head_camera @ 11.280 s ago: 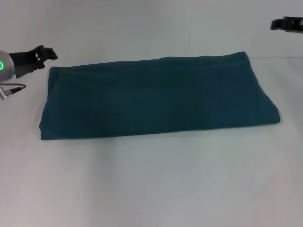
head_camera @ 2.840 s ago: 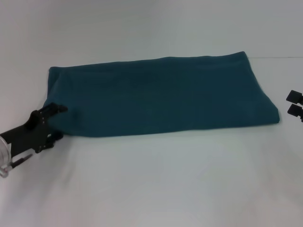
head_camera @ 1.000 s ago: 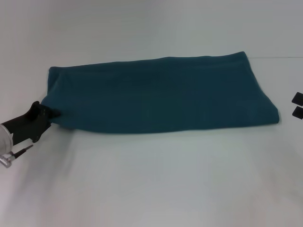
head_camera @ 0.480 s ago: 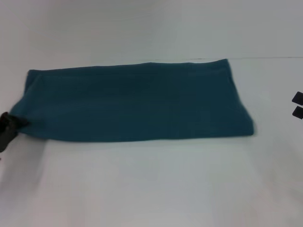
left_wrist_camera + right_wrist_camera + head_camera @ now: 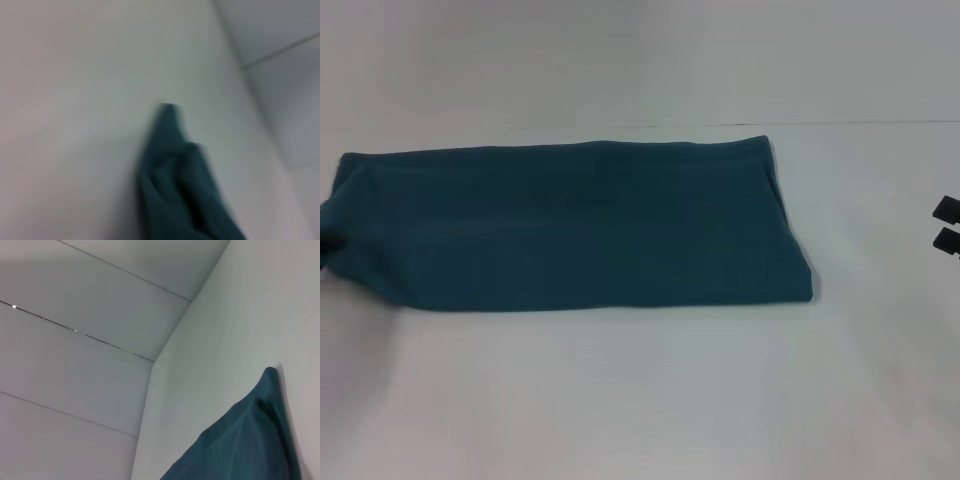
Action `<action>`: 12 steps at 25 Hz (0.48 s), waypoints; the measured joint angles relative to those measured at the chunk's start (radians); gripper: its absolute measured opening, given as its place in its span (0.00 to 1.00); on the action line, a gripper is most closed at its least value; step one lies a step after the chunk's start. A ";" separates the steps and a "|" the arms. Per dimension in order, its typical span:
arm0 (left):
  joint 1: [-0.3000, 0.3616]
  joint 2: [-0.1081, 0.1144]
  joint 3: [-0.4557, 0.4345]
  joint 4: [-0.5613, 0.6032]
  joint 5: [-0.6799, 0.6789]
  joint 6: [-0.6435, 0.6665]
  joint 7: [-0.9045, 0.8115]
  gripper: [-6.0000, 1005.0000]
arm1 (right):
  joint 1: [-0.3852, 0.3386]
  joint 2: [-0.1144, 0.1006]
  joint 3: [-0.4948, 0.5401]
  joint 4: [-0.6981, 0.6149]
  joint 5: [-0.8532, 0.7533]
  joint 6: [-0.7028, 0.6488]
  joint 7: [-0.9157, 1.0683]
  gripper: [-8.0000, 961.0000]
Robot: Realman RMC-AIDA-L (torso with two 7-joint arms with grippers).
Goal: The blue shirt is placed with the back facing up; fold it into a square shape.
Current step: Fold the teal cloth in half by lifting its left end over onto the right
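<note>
- The blue shirt (image 5: 570,225) lies on the white tabletop (image 5: 640,400) as a long flat band, already folded lengthwise; compared with a second ago the whole band has slid toward the robot's left, its left end now at the edge of the head view.
- The left gripper (image 5: 328,243) shows only as a dark sliver at that edge, against the shirt's near-left corner. A second ago it was pinched on that corner, and the dragged, pointed shape of the cloth there suggests it still has hold; the jaws themselves are cut off, so I cannot tell for certain.
- In my judgement this drag is repositioning the band; the crosswise fold into a square is not yet done.
- The right gripper (image 5: 946,224) sits near the right edge, well apart from the shirt, having moved there from the top right corner. Only two dark tips show with a gap between them, holding nothing.
- The left wrist view shows a bunched corner of cloth but no jaws; the right wrist view shows the shirt's far end only.
</note>
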 joint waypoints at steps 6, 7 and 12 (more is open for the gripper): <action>-0.050 0.003 -0.001 -0.002 -0.071 0.140 0.008 0.01 | -0.005 0.000 -0.004 0.000 0.000 0.002 -0.005 0.72; -0.060 0.004 0.000 -0.002 -0.071 0.155 0.006 0.01 | -0.005 0.000 -0.005 0.000 0.000 0.002 -0.006 0.72; -0.118 0.006 0.007 -0.002 -0.074 0.213 -0.006 0.01 | -0.003 0.000 -0.007 0.000 -0.003 -0.005 -0.009 0.72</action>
